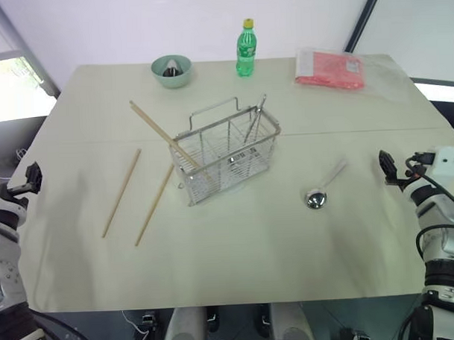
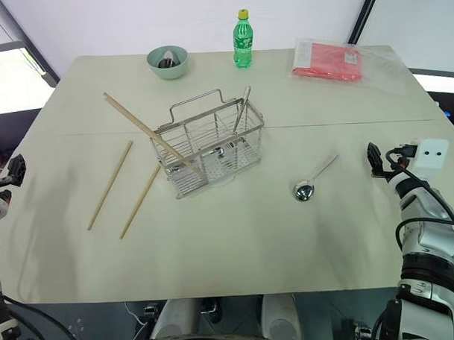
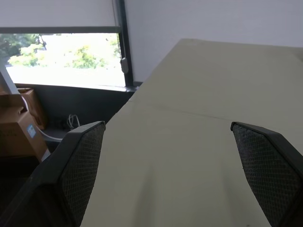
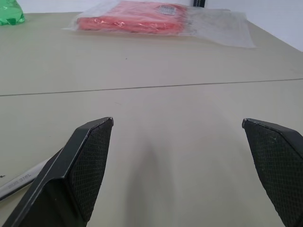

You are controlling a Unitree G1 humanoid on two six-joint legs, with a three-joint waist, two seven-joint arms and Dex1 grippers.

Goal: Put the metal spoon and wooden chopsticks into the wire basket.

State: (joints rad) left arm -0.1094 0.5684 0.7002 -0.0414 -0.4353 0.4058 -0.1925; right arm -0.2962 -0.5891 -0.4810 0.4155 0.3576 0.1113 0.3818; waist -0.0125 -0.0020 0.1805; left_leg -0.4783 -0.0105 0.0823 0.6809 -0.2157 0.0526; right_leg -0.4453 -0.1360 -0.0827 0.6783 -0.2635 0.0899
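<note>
Left gripper (image 3: 165,175): at the table's left edge, fingers (image 3: 78,175) spread wide, empty, touching nothing, hovering over bare tabletop
Right gripper (image 4: 182,170): at the table's right edge, fingers (image 4: 87,168) spread wide, empty, pointing across the table toward the red packet
Table (image 1: 237,259): pale beige top with one crease line running across it
Wooden chopsticks (image 1: 122,192): two lie flat on the table left of the basket, side by side but apart, the right one ending just beside the basket's near-left corner; two more (image 1: 160,135) lean together out of the basket's left end, tips pointing up and to the left
Wire basket (image 1: 226,151): stands upright near the table's middle, turned at an angle, loop handles up; a thin metal utensil handle (image 1: 255,117) stands tilted in its right end
Metal spoon (image 1: 323,187): lies on the table right of the basket, well apart from it, bowl toward the camera, between the basket and the right gripper
Green bowl (image 1: 171,70): far side, left of centre
Green bottle (image 1: 246,48): upright, far side, yellow cap
Red packet (image 1: 329,69): flat in clear wrap, far right
</note>
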